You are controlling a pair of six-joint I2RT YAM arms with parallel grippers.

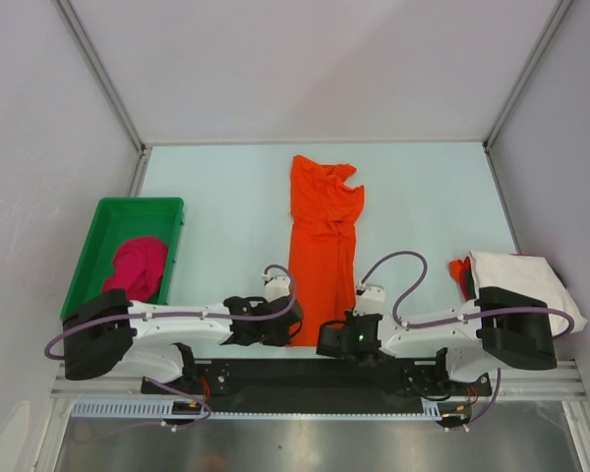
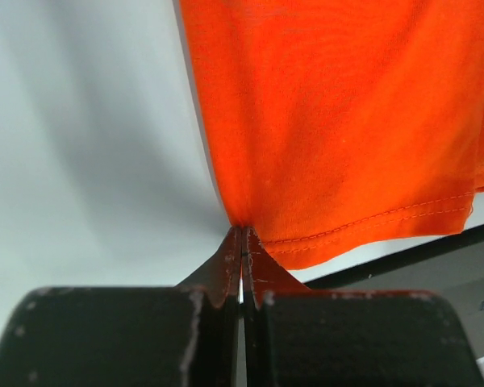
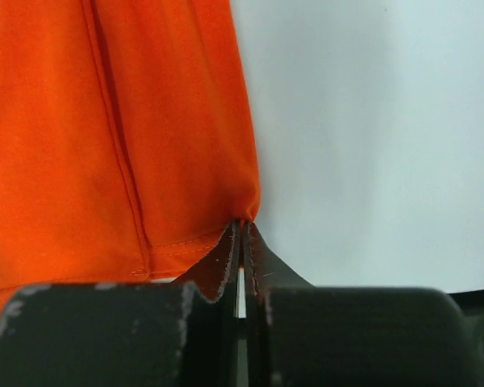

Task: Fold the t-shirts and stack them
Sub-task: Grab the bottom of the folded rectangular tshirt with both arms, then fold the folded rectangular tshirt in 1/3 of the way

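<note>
Orange shirt (image 1: 322,258) | near hem corners clamped by left gripper (image 2: 242,239) and right gripper (image 3: 243,230); fold step in hand | next: hem probably to be lifted evenly toward collar

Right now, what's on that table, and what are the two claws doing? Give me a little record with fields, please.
Orange t-shirt: folded into a long narrow strip, lying mid-way across the table, running away from the arms
Left gripper: shut on the strip's near left corner
Right gripper: shut on its near right corner
Magenta t-shirt: bunched up inside the green tray, on the left
Off-white t-shirt: lying at the table's right edge
</note>
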